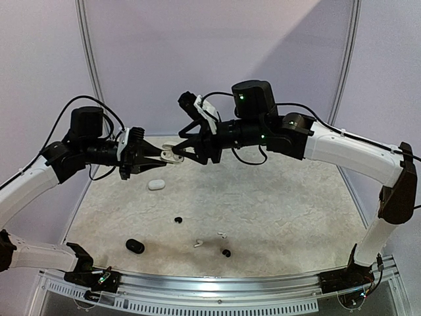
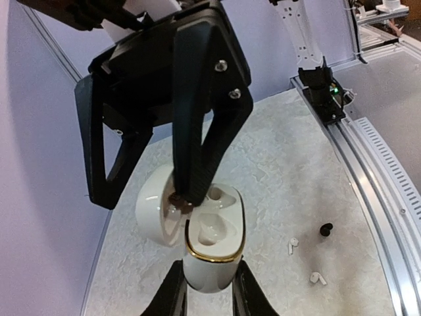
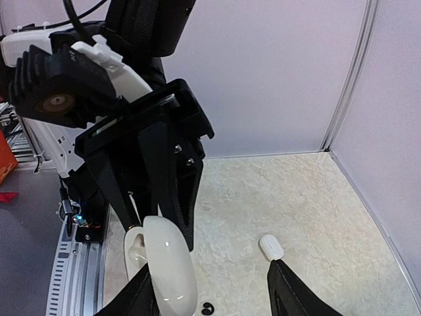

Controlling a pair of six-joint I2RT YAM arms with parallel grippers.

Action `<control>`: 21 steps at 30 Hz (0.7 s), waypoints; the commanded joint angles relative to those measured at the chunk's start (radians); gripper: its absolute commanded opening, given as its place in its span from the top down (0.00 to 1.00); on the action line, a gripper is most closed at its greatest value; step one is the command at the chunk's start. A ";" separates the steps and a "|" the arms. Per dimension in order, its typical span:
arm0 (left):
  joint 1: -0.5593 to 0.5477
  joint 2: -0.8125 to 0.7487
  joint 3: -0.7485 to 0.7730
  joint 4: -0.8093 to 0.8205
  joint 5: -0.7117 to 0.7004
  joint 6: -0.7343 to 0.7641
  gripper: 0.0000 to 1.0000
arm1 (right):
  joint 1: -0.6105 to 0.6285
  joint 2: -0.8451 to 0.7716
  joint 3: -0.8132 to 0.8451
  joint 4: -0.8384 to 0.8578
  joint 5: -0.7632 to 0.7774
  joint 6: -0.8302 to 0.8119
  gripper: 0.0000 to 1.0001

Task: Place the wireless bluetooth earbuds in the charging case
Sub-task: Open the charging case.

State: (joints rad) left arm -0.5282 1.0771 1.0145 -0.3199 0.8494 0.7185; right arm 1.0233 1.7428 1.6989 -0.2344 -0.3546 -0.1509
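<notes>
1. Left pincer [image 2: 209, 284] is pressed against both sides of the charging case [image 2: 212, 240], which is held up above the table [image 1: 276, 210] with its lid swung open.
2. Right pincer [image 3: 210, 293] is partly open. One of its fingers [image 2: 197, 145] is lowered so that the tip is set at the edge of the open case, where the lid meets the body. Whether anything is carried at that tip cannot be told.
3. White earbuds [image 1: 197, 243] are seen lying on the table near its front edge, a little apart from each other and well apart from the raised case.
4. Black earbuds [image 1: 178, 220] are also found on the table, one behind the white pair and one just beside it at the front.
5. Closed white case [image 1: 156, 185] is laid on the table below the two pincers, and a black case [image 1: 135, 246] is laid toward the front left.
</notes>
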 commanded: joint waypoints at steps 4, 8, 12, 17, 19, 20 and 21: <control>-0.016 -0.016 -0.025 -0.002 0.036 -0.032 1.00 | -0.018 0.022 0.030 0.005 0.035 0.019 0.44; -0.016 -0.016 -0.035 0.012 0.057 -0.112 1.00 | -0.033 0.027 0.034 0.005 0.023 0.046 0.44; -0.015 -0.014 -0.048 0.014 0.086 -0.145 1.00 | -0.048 0.035 0.044 -0.010 0.025 0.080 0.44; -0.008 0.008 -0.053 0.062 0.084 -0.300 1.00 | -0.047 0.052 0.068 -0.027 -0.032 0.080 0.41; -0.006 0.021 -0.065 0.076 0.096 -0.369 1.00 | -0.048 0.050 0.071 -0.015 -0.059 0.089 0.39; -0.005 0.024 -0.077 0.102 0.092 -0.403 1.00 | -0.048 0.052 0.073 -0.012 -0.069 0.094 0.38; -0.001 0.026 -0.090 0.125 0.086 -0.436 1.00 | -0.047 0.053 0.077 -0.012 -0.077 0.098 0.38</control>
State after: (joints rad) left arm -0.5282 1.0843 0.9699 -0.2604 0.8978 0.4442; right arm 0.9916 1.7790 1.7416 -0.2634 -0.3958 -0.0811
